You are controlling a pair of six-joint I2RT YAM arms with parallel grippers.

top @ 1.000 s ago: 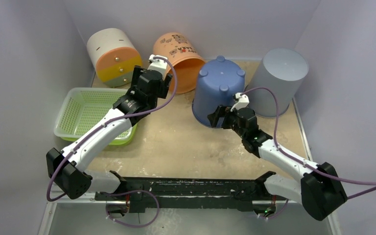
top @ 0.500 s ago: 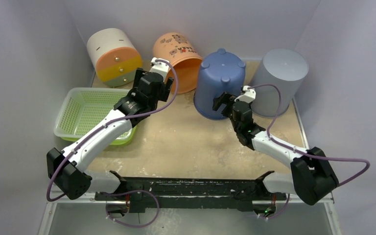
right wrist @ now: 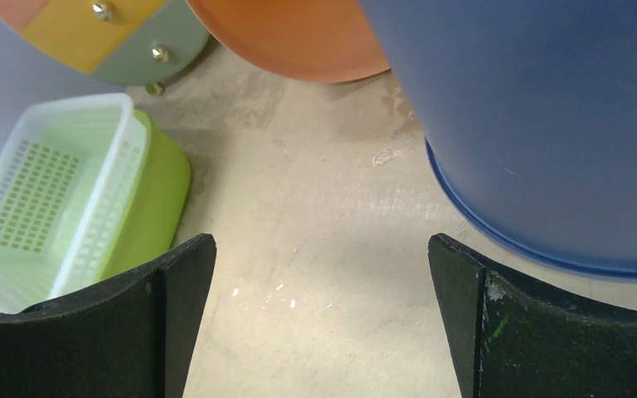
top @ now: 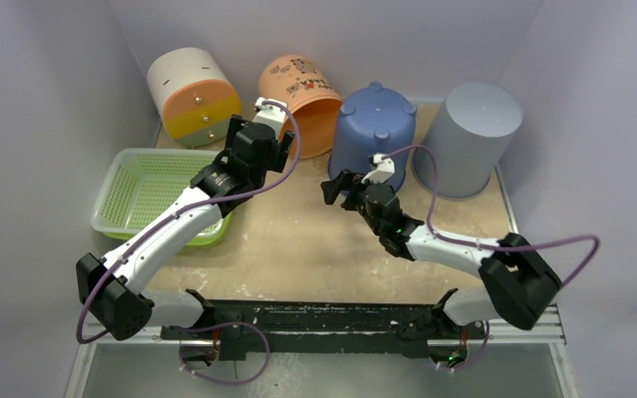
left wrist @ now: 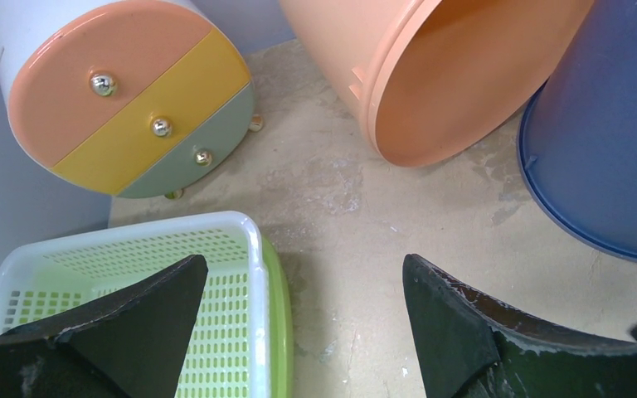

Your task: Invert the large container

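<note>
From above, you are seeing three tubs, one drawer box point(top: 192, 98) and one basket point(top: 153, 195). The blue container point(top: 373, 137) is standing bottom-up, between the orange tub point(top: 303, 95) and the grey tub point(top: 470, 137). The right claw point(top: 337, 184) is hovering just beside it, spread wide, holding nothing.

In the left wrist view, the left claw point(left wrist: 303, 274) is gaping wide too, and the blue container is getting cut off at the edge.

In the right wrist view, its top is hiding out of frame.

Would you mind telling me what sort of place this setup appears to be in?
Probably a robotics lab test cell: plain walls box in a scuffed table, two robot arms sit on a black rail, and plastic props like the blue bucket and green basket.
</note>
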